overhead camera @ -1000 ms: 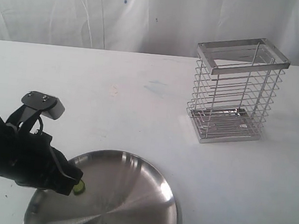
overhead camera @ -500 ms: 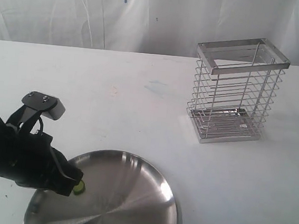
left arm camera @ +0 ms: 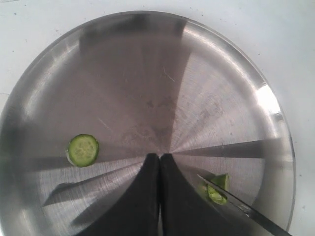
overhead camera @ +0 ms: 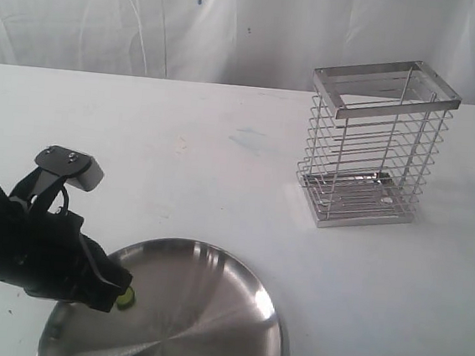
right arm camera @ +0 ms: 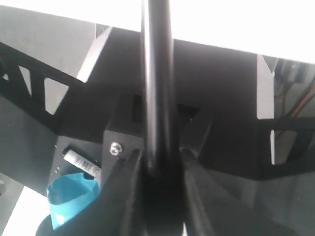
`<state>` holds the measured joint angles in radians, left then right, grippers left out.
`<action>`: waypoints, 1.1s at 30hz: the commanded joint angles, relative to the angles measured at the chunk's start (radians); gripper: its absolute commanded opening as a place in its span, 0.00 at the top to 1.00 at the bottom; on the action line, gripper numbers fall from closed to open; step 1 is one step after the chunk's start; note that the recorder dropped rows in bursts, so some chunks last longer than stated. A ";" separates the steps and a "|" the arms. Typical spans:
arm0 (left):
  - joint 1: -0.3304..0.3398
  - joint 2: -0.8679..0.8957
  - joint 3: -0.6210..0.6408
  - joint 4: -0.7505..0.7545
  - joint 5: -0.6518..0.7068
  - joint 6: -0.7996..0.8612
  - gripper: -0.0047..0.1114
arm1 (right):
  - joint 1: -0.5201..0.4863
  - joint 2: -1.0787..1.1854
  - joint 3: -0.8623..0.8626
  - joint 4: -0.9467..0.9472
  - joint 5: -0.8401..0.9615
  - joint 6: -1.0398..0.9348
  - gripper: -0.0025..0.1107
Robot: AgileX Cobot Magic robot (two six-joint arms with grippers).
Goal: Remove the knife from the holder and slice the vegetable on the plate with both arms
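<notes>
Holding its place through the last second, the left arm [overhead camera: 20,245] shows no shift in the exterior view. Its tip sits at the near-left rim of the plate [overhead camera: 225,311] exactly as before, with a speck of green at its end. The only change there is a dark sliver at the right edge of the frame, beside the holder [overhead camera: 375,149], which has shrunk to almost nothing. What it was cannot be told. The holder stands empty on the white table [overhead camera: 182,139], well apart from the plate, so the knife is judged to be already out. In the left wrist view the left gripper [left arm camera: 159,158] has its fingers pressed flat together with nothing between them. Just beside it lies the vegetable [left arm camera: 215,189], a small green stub. A thin grey edge, seemingly the blade of the knife [left arm camera: 248,211], runs against the stub. One cut slice [left arm camera: 82,150] rests flat on the plate, well away on the other side of the gripper. In the right wrist view the right gripper [right arm camera: 160,162] is clamped around a black bar [right arm camera: 156,73], most likely the knife's handle. This stillness suggests a pause between cuts, with slicing under way but the stub not yet finished.
</notes>
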<state>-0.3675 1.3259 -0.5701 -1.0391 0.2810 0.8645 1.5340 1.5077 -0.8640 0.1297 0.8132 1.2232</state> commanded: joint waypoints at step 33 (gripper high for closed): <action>-0.003 -0.010 0.001 -0.009 0.025 -0.009 0.96 | 0.001 0.001 0.028 -0.078 -0.055 0.060 0.98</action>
<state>-0.3675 1.3259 -0.5701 -1.0391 0.2864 0.8645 1.5340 1.5083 -0.8389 0.0623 0.7781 1.2856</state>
